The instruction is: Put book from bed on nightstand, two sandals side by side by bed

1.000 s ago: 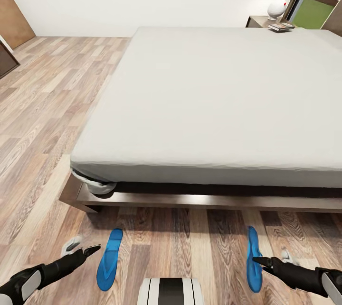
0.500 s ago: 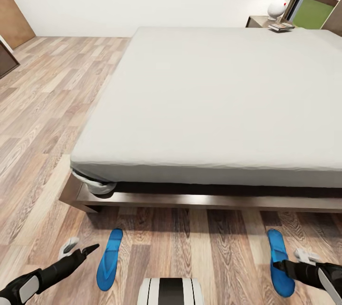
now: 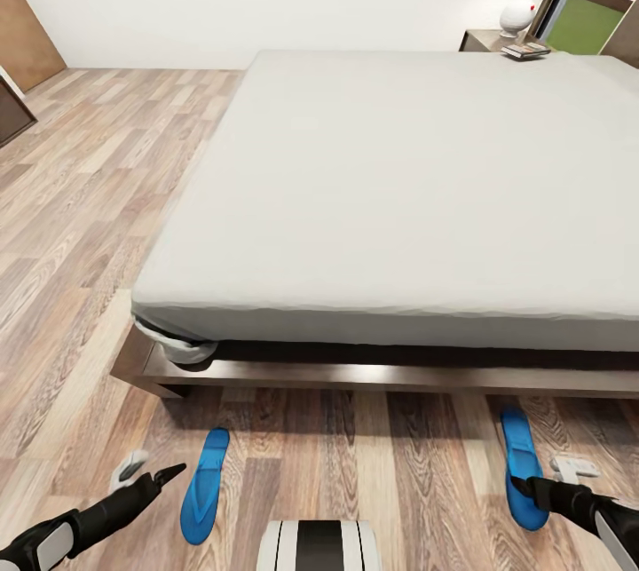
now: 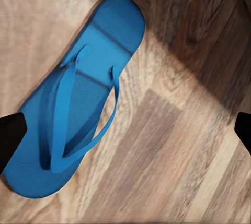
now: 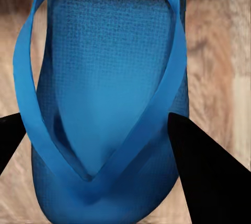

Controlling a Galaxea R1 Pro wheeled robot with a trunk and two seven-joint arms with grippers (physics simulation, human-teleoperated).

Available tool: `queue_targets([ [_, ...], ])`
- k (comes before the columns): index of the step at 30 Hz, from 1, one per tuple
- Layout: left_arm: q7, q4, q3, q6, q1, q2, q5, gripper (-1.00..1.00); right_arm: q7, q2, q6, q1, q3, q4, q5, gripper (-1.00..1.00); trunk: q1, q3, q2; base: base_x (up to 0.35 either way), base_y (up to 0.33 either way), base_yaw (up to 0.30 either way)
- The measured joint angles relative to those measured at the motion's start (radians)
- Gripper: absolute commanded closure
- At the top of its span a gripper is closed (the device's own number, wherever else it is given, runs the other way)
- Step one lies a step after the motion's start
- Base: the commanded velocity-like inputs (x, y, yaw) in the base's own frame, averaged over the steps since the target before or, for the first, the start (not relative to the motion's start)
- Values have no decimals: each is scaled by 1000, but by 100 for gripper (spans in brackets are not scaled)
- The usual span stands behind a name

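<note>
Reaching low over the floor [image 3: 80, 225] with both arms, the robot has one sandal at the right gripper and the other in front of the left.

Right gripper [image 3: 531, 488]: in the right wrist view the jaws stand wide, one finger [image 5: 206, 172] on each side of the right sandal [image 3: 520, 464], near its toe end where the straps [image 5: 157, 125] meet. Whether the fingers touch the sole, or clamp it, cannot be told.

Left gripper [image 3: 164, 473]: jaws also wide in the left wrist view. The left sandal [image 3: 204, 486] lies just beside it, under one finger and off to that side, not centred between the two. No hold.

The left sandal lies flat, straps up, on the planks close to the bed [image 3: 399, 198], along its near edge; the right one is straps up too. They point roughly the same way but are well apart, with the robot's trunk [image 3: 318, 546] between them.

Far side: the nightstand [image 3: 484, 40] stands beyond the far corner of the mattress, with a white lamp base [image 3: 516, 17] and a small flat stack that looks like the book [image 3: 524, 50] on top. Too small to read the cover. The mattress top bears nothing.

Judgement: book step looks done. Sandals are by the bed but not yet side by side; one must be brought over to the other.
</note>
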Motion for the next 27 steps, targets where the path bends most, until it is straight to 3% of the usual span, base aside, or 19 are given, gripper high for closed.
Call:
queue_targets([
  [7,0,7,0,-3,0,-5,0,-100,2,0,-4,0,0,72,-9,100,0,0,0,0,96,0],
  [27,-2,8,0,-2,0,-6,0,-100,2,2,-6,0,1,83,-6,100,0,0,0,0,281,0],
])
